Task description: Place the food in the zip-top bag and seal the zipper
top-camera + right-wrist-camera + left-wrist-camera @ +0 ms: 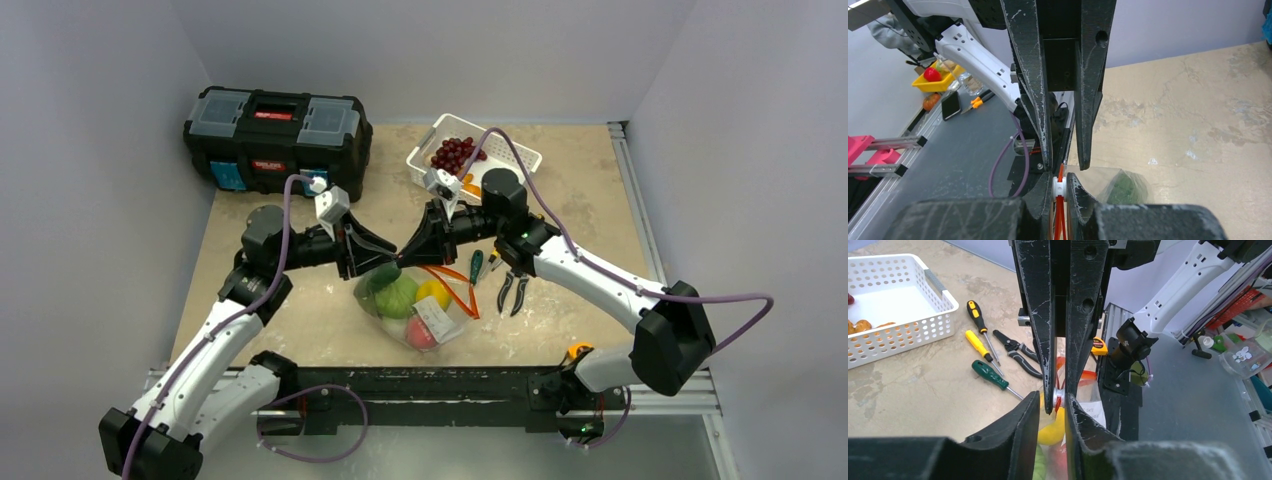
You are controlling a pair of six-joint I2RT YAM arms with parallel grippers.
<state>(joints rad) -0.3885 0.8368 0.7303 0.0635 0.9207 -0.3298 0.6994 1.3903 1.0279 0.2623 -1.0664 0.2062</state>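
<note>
Now, with the food (398, 297) in the zip-top bag (440, 325) on the table (300, 320), sealing looks underway: right jaws pinch the white slider (1058, 187) (left jaws stand slightly open beside it), which I think next needs sliding along the zipper (465, 295).

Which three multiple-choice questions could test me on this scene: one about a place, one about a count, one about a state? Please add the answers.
1. Where do the pliers lie?
A) in the white basket
B) on the table, beside the screwdrivers
C) on the toolbox

2. How many screwdrivers lie on the table?
A) one
B) five
C) three

3. What is the right gripper doing?
A) pinching the white slider of the zipper
B) holding a screwdriver
C) hanging open over the white basket

Answers:
1 B, they rest on the table next to the screwdrivers.
2 C, the handles are yellow-black, yellow and green.
3 A, its fingers close on the slider.
</note>
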